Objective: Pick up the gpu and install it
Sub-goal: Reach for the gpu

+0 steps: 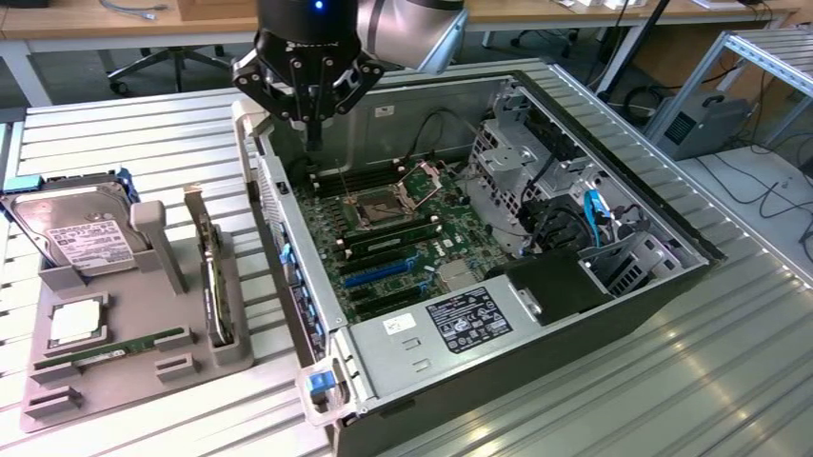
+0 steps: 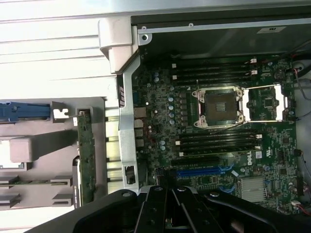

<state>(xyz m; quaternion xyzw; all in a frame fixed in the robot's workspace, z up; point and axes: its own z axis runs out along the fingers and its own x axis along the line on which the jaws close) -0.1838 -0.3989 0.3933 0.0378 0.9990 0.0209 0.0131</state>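
Exterior view showed the gripper (image 1: 310, 129) in the upper left of the frame, poised over the far corner of the open computer case (image 1: 270, 205). Its fingers were pressed together and held nothing. The gpu (image 1: 213, 276) stood on edge in a slot of the gray holder tray (image 1: 121, 400) at the exterior view's left. It was just beside the case wall, well apart from the gripper, and not yet installed. The hard drive (image 1: 76, 238) and the RAM stick (image 1: 114, 347) occupied the same tray.

Wrist view showed the gpu (image 2: 86, 155) upright beside the case, with the motherboard (image 2: 160, 116) exposed.

Handling, as judged: the card was probably light and stiff but fragile, with exposed components and edge contacts. The free upper edge, near its middle, offered the best hold, pinched across the thin board and clear of the metal bracket. An off-centre grip could let the card tilt.
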